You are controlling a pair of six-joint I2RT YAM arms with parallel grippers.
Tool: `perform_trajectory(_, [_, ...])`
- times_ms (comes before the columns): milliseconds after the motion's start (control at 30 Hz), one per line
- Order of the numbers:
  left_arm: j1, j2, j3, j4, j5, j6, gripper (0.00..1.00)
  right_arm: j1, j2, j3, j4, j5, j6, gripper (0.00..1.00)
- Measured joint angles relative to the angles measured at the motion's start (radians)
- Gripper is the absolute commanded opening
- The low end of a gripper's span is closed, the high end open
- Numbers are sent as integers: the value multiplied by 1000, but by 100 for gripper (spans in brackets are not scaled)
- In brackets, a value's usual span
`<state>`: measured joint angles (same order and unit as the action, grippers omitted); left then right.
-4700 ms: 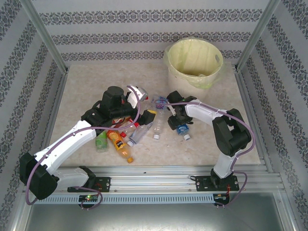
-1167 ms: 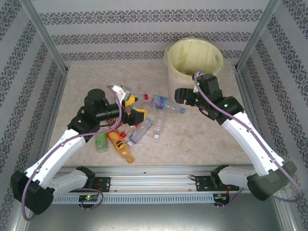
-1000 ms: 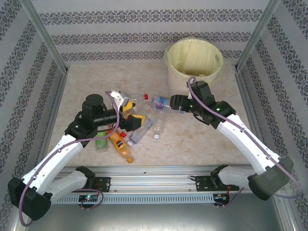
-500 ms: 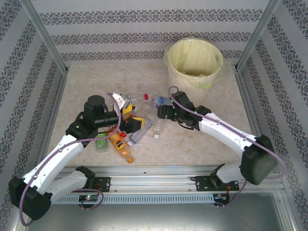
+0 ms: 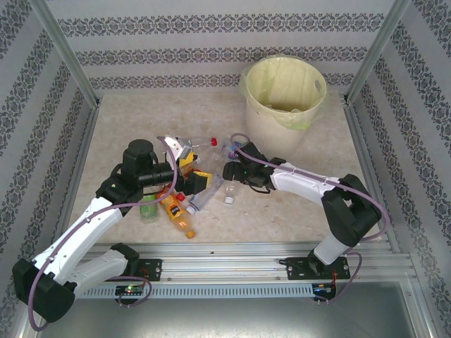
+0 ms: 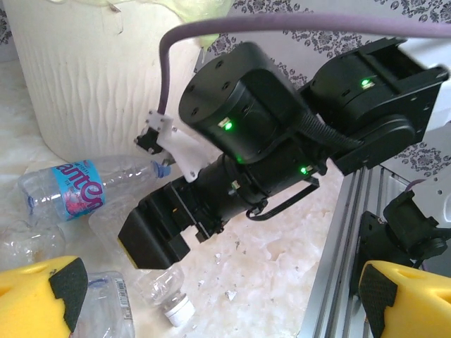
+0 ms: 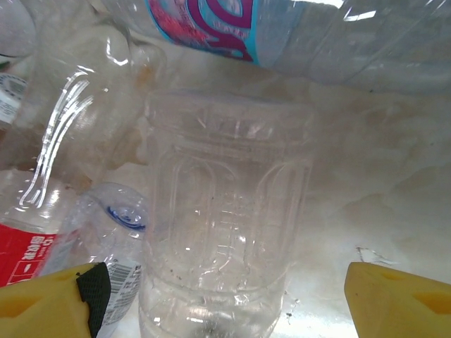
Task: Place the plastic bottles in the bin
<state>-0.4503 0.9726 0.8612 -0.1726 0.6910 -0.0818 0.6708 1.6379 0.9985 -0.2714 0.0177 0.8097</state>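
clear ribbed plastic bottle (image 7: pixel 225 225) lies on the pale table (image 5: pixel 141 120) among other plastic bottles (image 5: pixel 174 205), between the right gripper's (image 7: pixel 225 304) wide-apart fingers; closing off-centre could squirt it away. left gripper's (image 5: pixel 194 171) jaws gape too.

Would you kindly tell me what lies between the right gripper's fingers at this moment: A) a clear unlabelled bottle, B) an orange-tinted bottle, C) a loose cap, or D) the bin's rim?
A: in the right wrist view a clear unlabelled bottle lies between the open fingers of the right gripper, not yet clamped.
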Motion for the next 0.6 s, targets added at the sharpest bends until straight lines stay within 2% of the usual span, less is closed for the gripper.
perform_trajectory(200, [0, -5, 0, 0, -4, 0, 100, 0, 56, 3, 22, 0, 11, 85])
perform_trajectory(600, [0, -12, -33, 4, -14, 0, 100, -20, 106, 27, 72, -8, 6, 74])
